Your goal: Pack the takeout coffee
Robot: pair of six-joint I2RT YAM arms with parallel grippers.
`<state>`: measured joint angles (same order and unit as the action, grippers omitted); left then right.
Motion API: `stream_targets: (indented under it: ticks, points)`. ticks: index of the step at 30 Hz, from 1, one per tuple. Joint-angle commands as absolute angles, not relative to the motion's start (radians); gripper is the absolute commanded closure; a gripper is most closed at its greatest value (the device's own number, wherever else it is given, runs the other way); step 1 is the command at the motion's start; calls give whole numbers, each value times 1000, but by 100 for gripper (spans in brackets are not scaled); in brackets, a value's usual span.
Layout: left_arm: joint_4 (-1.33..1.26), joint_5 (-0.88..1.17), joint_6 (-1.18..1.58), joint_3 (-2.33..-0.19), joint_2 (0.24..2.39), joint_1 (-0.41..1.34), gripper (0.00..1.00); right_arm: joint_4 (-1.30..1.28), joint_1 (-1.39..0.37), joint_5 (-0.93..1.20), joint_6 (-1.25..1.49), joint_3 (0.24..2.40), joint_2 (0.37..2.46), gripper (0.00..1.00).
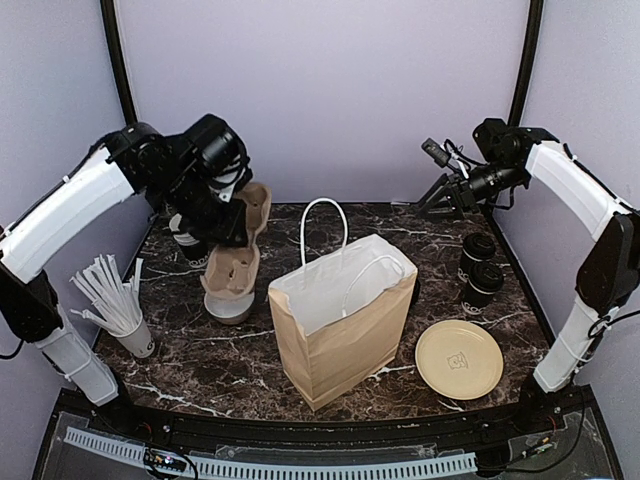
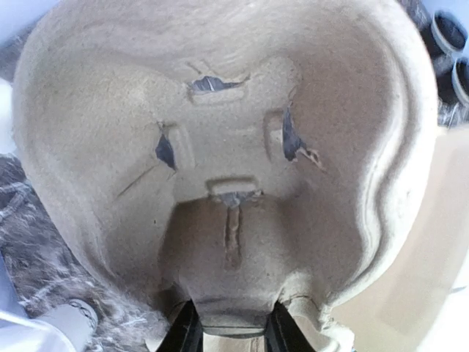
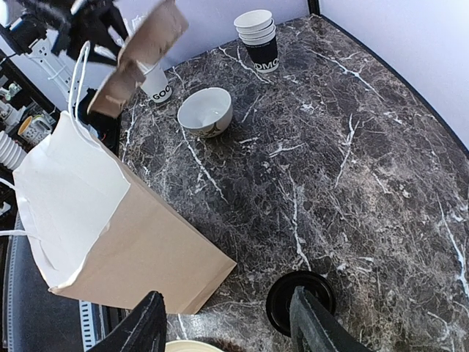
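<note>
- While the left hand [image 1: 215, 222] is clamped on a pulp cup carrier [image 1: 236, 255], the carrier hangs tilted up off the worktop [image 1: 200, 375] at the back left. The left wrist view shows the carrier's edge pinched between the two fingers [image 2: 183, 331].
- A white bowl [image 1: 229, 308] sits on the worktop below the carrier's low end. Can't tell from above if they touch, but from the right wrist camera the carrier looks clear of it.
- The right hand [image 1: 440, 195] is up in the air at the back right, fingers spread, with nothing between them.
- The two takeout coffee cups [image 1: 478, 252], black with lids on, stand upright on the right side of the worktop. One is just in front of the other, and they're between the bag and the right wall. They're in neither the bag nor the carrier.
- The brown paper bag [image 1: 340, 320] stands open in the middle with its white handles up.
- A cream plate [image 1: 459, 360] lies flat at front right, near the cups.
- A cup of white straws [image 1: 120, 305] stands front left.
- The right wrist view also catches a stack of lidless nested cups [image 3: 258, 37] far back.
- There's also a low black round thing [image 3: 300, 301] by the bag's corner. It looks like lids, not sure.
</note>
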<state>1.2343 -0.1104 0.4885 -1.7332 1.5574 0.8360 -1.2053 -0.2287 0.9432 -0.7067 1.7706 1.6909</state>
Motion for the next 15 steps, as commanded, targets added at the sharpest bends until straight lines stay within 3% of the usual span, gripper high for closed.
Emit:
stream_targets:
  ticks: [1, 4, 7, 11, 15]
  points:
    - [1374, -310, 365, -2045, 1633, 817, 74, -1210, -229, 971, -724, 1783, 1683, 42]
    - [1307, -319, 302, -2236, 1678, 816, 76, -1198, -229, 971, -717, 1770, 1673, 42]
    - [1173, -260, 264, -2292, 1672, 818, 76, -1193, -229, 970, -710, 1764, 1671, 42]
    - [817, -44, 215, -2175, 1575, 835, 77, -1194, -229, 962, -705, 1767, 1671, 42]
    - [651, 121, 178, -2077, 1553, 898, 80, -1191, -228, 950, -702, 1765, 1666, 42]
